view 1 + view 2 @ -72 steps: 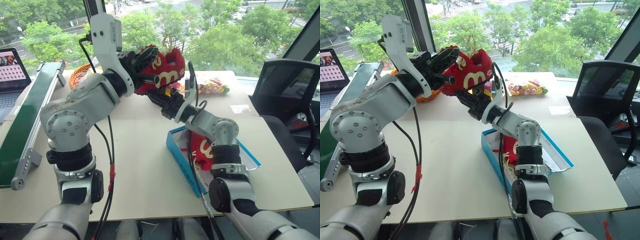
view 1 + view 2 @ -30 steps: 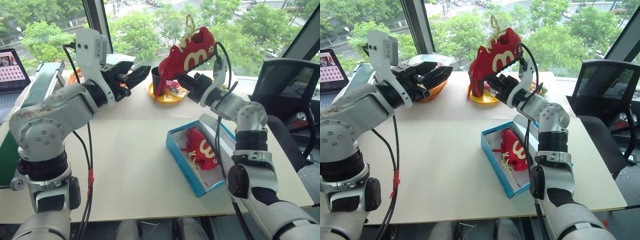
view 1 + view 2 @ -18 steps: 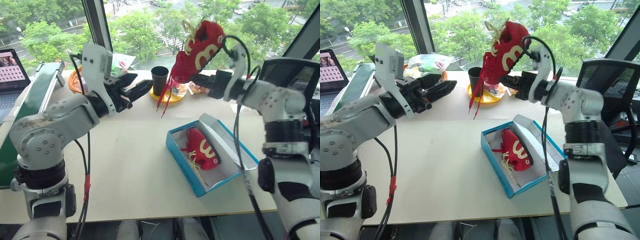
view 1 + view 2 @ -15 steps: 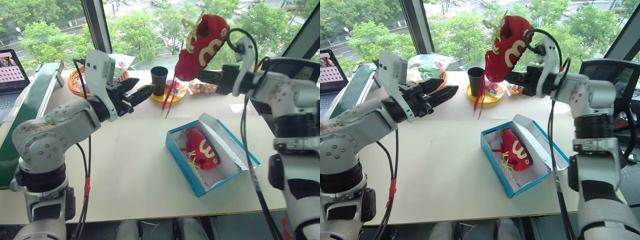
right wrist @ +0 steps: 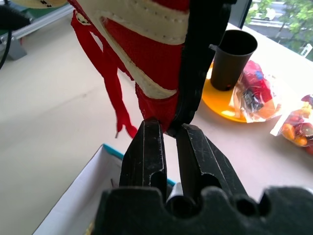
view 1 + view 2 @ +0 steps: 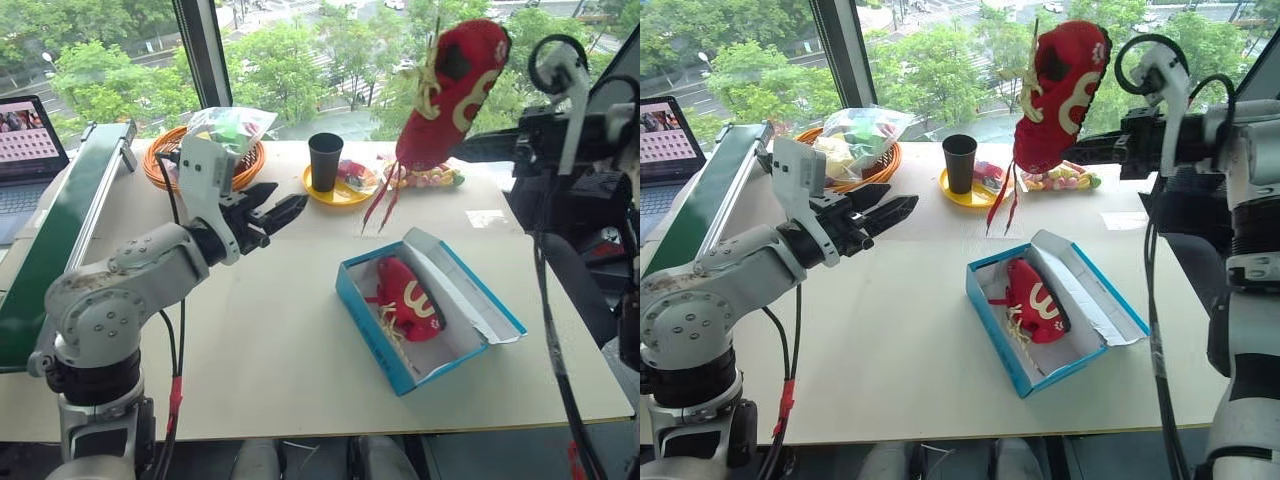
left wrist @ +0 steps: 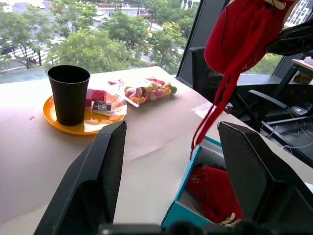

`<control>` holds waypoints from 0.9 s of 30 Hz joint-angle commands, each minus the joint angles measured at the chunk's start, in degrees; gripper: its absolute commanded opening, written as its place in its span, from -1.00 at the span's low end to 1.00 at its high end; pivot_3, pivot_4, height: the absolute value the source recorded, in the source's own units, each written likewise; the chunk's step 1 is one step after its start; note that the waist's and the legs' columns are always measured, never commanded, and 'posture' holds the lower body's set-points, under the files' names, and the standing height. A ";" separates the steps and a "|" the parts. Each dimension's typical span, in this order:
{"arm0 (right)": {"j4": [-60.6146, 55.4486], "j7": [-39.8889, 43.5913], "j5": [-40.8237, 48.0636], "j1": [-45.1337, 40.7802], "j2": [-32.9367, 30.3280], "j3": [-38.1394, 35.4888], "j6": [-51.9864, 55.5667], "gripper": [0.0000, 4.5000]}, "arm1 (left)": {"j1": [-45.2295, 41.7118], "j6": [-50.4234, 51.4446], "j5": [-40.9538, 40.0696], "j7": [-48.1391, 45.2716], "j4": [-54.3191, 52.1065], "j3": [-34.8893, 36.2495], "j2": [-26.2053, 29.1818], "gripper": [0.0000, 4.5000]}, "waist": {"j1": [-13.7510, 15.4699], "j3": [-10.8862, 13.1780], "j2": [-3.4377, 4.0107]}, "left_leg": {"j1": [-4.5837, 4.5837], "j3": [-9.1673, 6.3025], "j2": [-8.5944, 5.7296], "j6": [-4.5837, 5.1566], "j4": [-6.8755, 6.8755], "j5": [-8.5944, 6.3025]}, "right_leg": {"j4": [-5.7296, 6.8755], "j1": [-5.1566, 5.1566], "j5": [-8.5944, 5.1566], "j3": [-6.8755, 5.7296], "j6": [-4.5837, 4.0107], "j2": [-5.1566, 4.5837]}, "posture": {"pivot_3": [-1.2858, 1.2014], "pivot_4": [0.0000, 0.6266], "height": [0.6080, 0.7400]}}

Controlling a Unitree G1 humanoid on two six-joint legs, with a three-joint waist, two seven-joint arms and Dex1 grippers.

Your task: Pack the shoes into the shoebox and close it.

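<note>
No legible text on anything.

In front of you the pale worktop (image 6: 250,330) carries the open blue shoebox (image 6: 372,330) toward its right side, with one red shoe (image 6: 408,297) lying inside. Along the far edge you have a wicker basket (image 6: 160,165) of bagged items, a yellow plate (image 6: 345,195) with a black cup (image 6: 324,161) standing on it, and a bag of sweets (image 6: 430,177). A white slip of paper (image 6: 486,218) lies near the right edge, and a green rail (image 6: 60,230) runs along the left.
</note>
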 commanded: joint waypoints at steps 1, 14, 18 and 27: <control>0.14 2.56 4.89 -5.18 -3.87 5.18 -3.07 -0.96 | 0.69 -2.38 -0.96 2.46 -2.72 0.00 -0.28 0.41 | 0.04 0.00 0.00 | -0.01 0.01 0.00 0.01 0.02 -0.01 | 0.01 -0.02 0.00 0.02 0.00 -0.01 | 0.03 -0.52 0.95; -6.23 2.56 15.64 -13.42 -9.74 16.48 -0.16 -0.96 | 0.19 -5.00 4.23 2.69 -1.76 -5.43 -1.82 0.41 | 0.40 0.02 0.03 | -0.13 0.05 0.01 0.07 0.02 -0.06 | 0.01 -0.20 0.00 0.08 0.00 -0.01 | 0.03 -0.52 0.95; -3.74 2.56 15.48 -12.31 -7.07 16.66 0.18 -0.96 | 0.36 -5.20 4.24 2.61 -2.04 -5.13 -2.01 0.41 | 0.53 0.02 0.04 | -0.14 0.05 0.02 0.07 0.02 -0.07 | 0.00 -0.20 0.00 0.07 -0.01 -0.01 | 0.03 -0.52 0.95; 2.24 2.56 13.09 -7.81 -1.09 15.40 0.42 -0.96 | 1.28 -4.79 1.47 4.35 -3.12 -1.92 0.10 0.41 | 0.81 0.04 0.07 | -0.20 0.04 0.03 0.09 0.08 -0.07 | 0.01 -0.22 0.00 0.05 -0.01 0.00 | 0.03 -0.52 0.95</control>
